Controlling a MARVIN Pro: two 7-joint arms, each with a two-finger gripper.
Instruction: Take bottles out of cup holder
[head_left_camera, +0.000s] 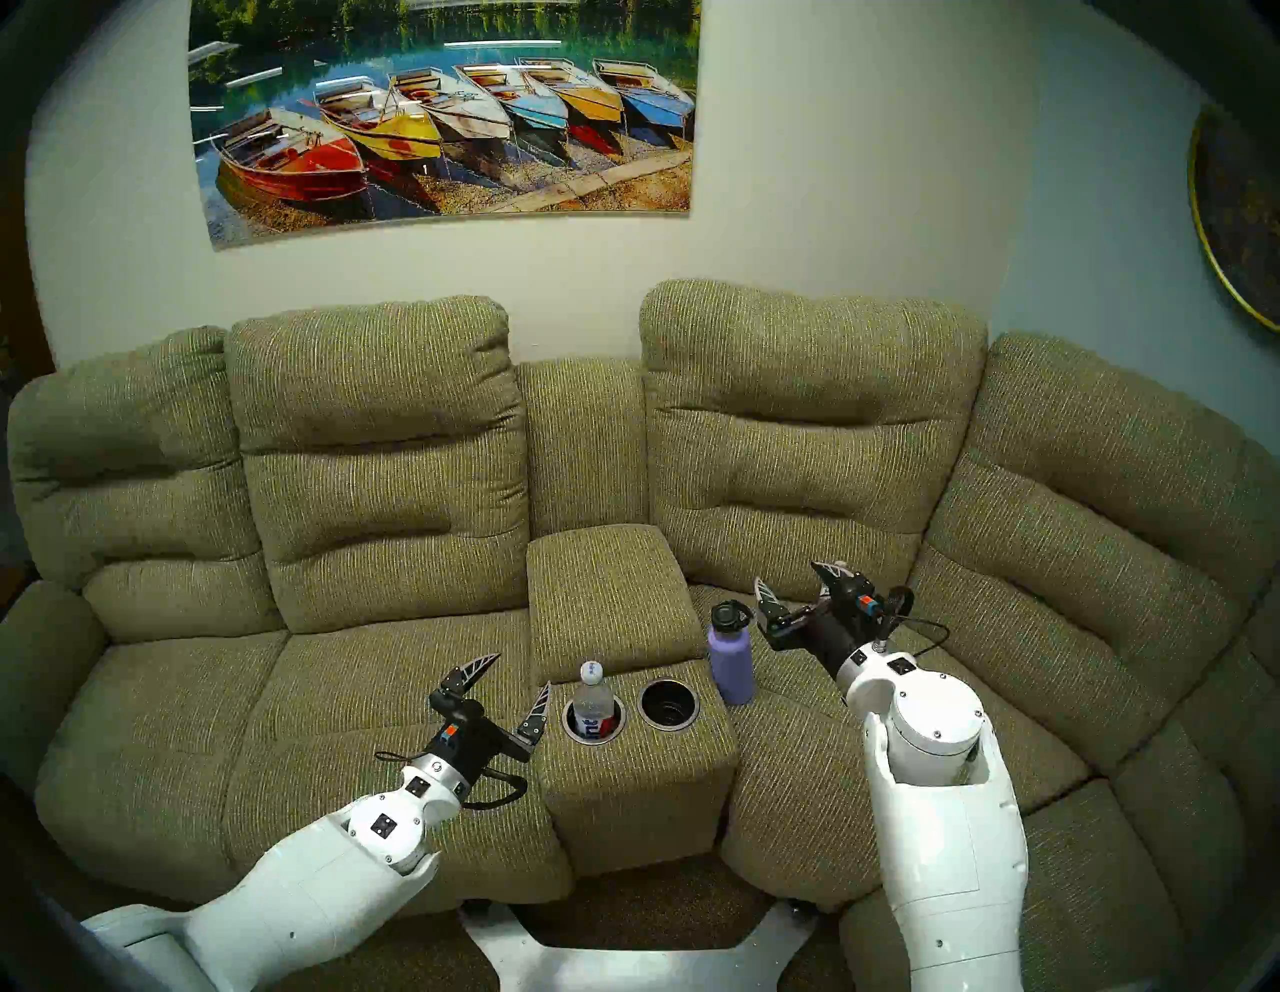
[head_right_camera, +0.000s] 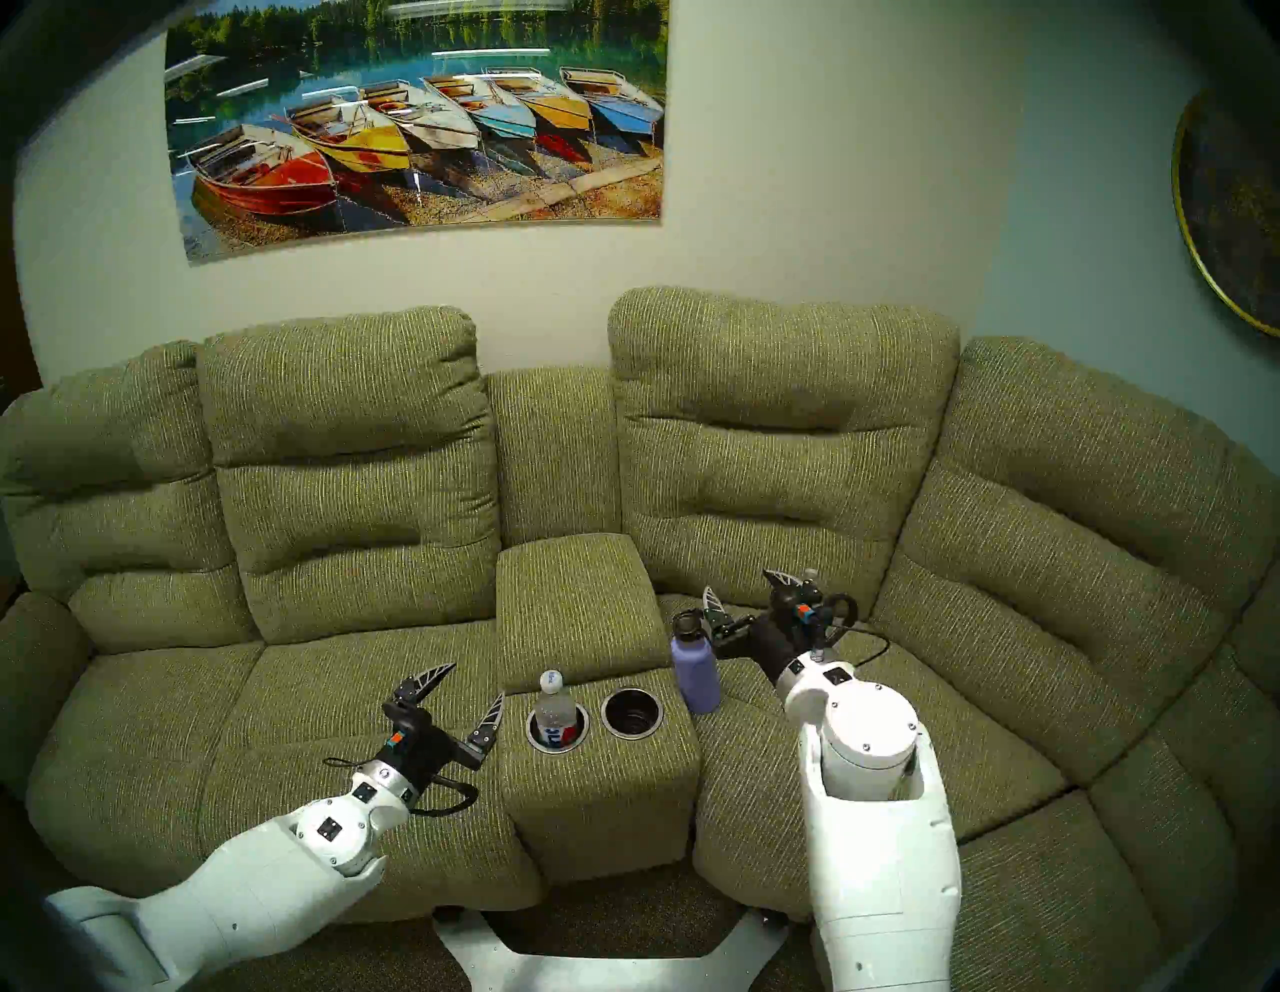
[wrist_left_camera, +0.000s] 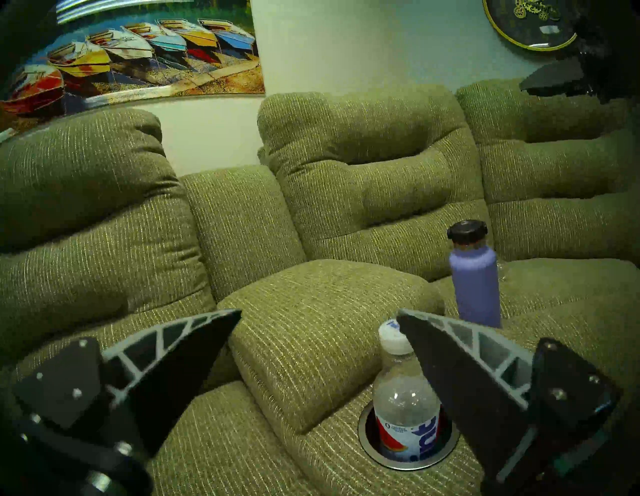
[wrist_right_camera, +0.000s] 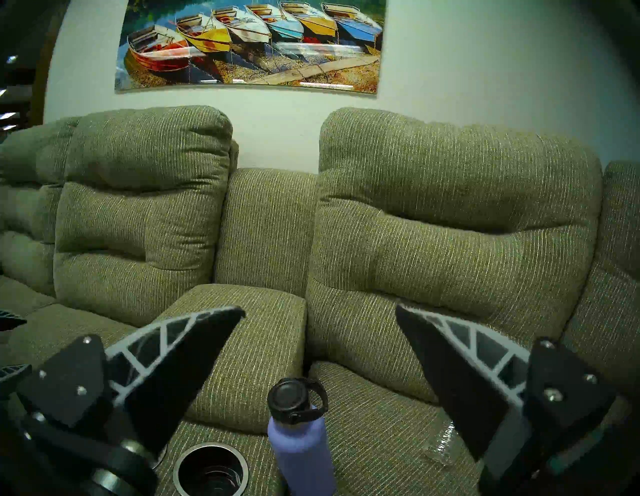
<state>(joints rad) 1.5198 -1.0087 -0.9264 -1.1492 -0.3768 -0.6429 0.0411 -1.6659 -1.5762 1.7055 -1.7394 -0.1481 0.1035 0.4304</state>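
Head stereo left gives you the whole layout: the cup holder (head_left_camera: 630, 710) sits in the near end of the sofa console (head_left_camera: 637, 776), two silver-rimmed wells side by side. The left well (head_left_camera: 593, 720) has the white-capped bottle (head_left_camera: 593, 700) standing upright in it, label down inside the rim, neck and cap clear above. The right well (head_left_camera: 668, 704) looks empty and dark.

Your left gripper (head_left_camera: 516, 682) is spread wide and grips nothing. It lies roughly level, just left of the bottle, with its near finger beside the well's rim. In the left wrist view the bottle (wrist_left_camera: 403, 395) shows partly behind the right-hand finger, so it is not yet centred between the jaws. That wide spread suits a side approach to the exposed neck, since the body is sunk in the well.

Your right gripper (head_left_camera: 800, 589) is likewise fully open and empty, poised above the seat to the right of the console, beyond the lavender flask (head_left_camera: 731, 654), which stands on the cushion against the console's side. In the right wrist view a clear bottle (wrist_right_camera: 443, 441) appears to lie on the seat by that gripper's finger; its label is too blurred to read. If so, one bottle is already out and only the white-capped one remains.
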